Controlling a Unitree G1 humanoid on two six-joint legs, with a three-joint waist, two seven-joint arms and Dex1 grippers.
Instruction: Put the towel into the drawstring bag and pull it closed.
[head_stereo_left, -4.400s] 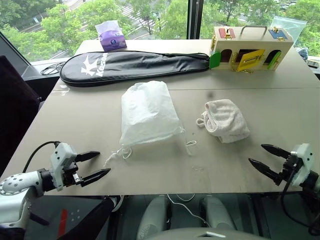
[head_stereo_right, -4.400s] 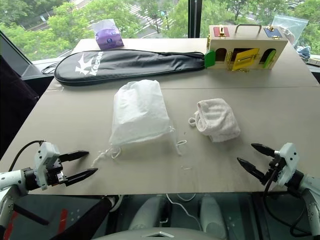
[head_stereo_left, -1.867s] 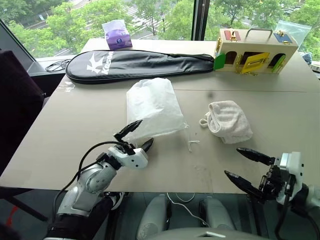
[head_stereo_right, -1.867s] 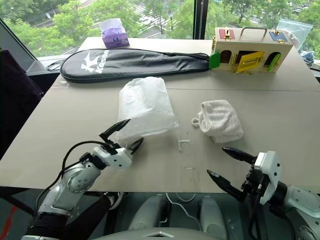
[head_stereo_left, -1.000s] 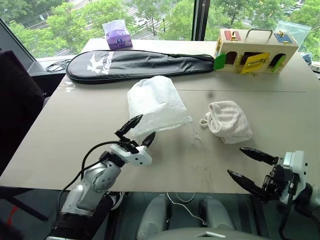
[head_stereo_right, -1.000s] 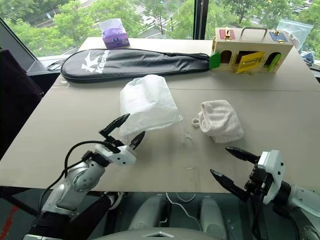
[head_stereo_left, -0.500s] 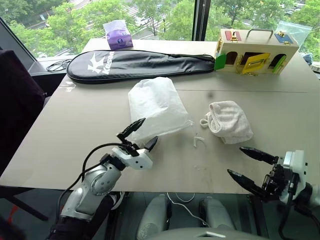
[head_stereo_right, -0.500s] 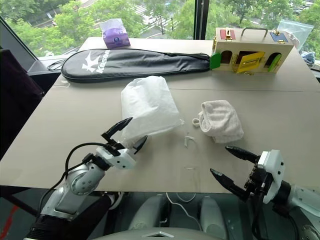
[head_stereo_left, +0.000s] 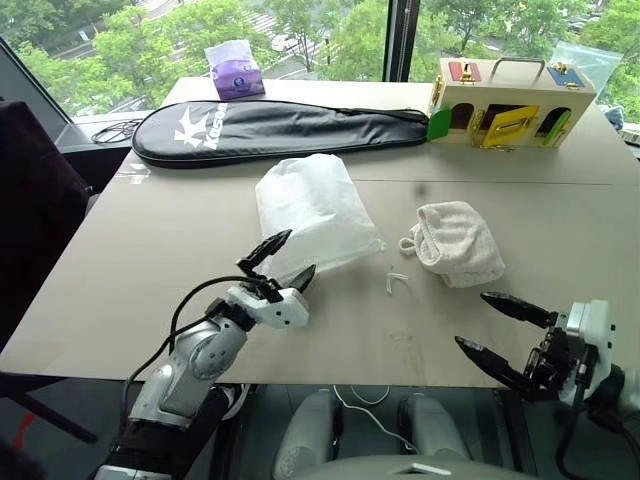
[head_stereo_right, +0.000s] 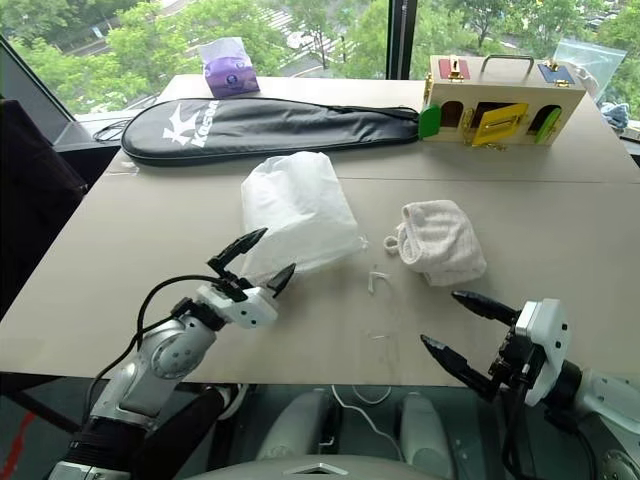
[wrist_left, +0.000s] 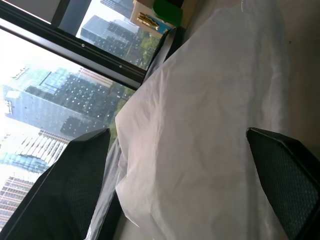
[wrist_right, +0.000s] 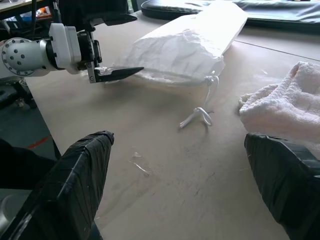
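The white translucent drawstring bag lies flat mid-table with its mouth toward the near edge, and one white cord trails on the table to its right. My left gripper is open at the bag's near left corner, one finger above the fabric and one at the table; the left wrist view shows the bag between the fingers. The off-white fluffy towel lies crumpled right of the bag. My right gripper stands open near the table's front edge, below the towel, with nothing in it.
A long black racket cover lies across the back of the table. A purple-printed packet sits behind it, and a wooden latch box stands at the back right. Bare tabletop spreads to the left of the bag.
The bag's near edge and loose cord have shifted slightly around the left gripper. Both grippers stay open, and the right one has moved up and across.
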